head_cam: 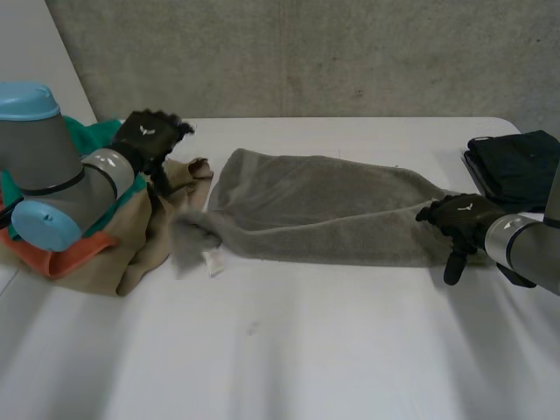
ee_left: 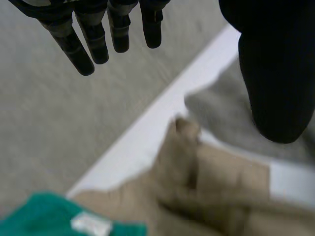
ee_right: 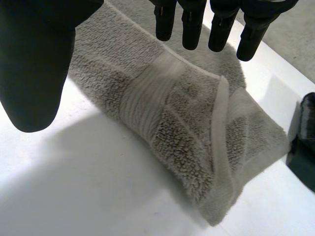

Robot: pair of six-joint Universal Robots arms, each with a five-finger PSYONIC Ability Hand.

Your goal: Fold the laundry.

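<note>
Grey towel (head_cam: 324, 206) lies at the centre of the white table (head_cam: 306, 359), long axis running left to right across the head view. Its bunched end, carrying a small white tag (head_cam: 213, 261), points to the left of the frame and its narrower end to the right. Right hand (head_cam: 459, 220) is at that right end, fingers straight and thumb spread wide, holding nothing. Right wrist view adds detail: the towel's woven band and turned-over hem lie beneath the fingertips (ee_right: 192, 29), with a dark folded garment (head_cam: 516, 166) near the towel's end.

Left hand (head_cam: 149, 136) hovers at upper left of the head view over a heap of tan cloth (head_cam: 153, 236), green cloth (head_cam: 103, 136) and orange cloth (head_cam: 74, 255). Left wrist view shows its fingers (ee_left: 93, 42) straight and well apart from the thumb, grasping nothing — tan cloth beneath the palm, and a white label (ee_left: 91, 225) on the green cloth.
</note>
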